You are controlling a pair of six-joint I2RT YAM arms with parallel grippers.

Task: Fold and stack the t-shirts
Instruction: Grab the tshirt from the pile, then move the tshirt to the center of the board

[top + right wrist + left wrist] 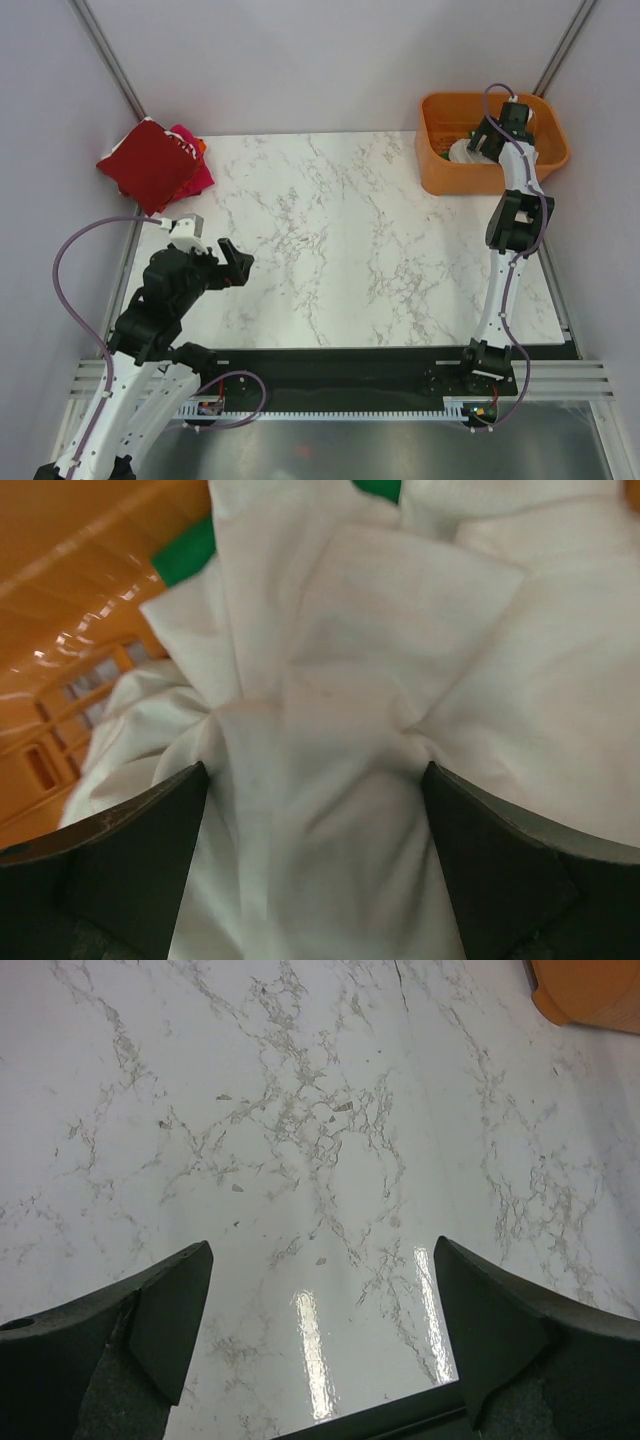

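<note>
Right gripper (315, 780) was held wide open over the cream-white t-shirt (380, 630) in the orange tub (70, 570), likely for pinching a fold.

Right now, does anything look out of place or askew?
The folded red shirt and pink shirt sit skewed at the far left corner, seemingly overhanging the table edge. Nothing looks spilled or damaged.

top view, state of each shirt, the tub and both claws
orange tub, holds shirts
cream-white t-shirt, crumpled in tub
green t-shirt, in tub, mostly hidden
dark red t-shirt, folded, top of stack
magenta-pink t-shirt, under the red one, mostly covered
left claw, open, empty, above table
right claw, open, at cream-white shirt, not gripping
</note>
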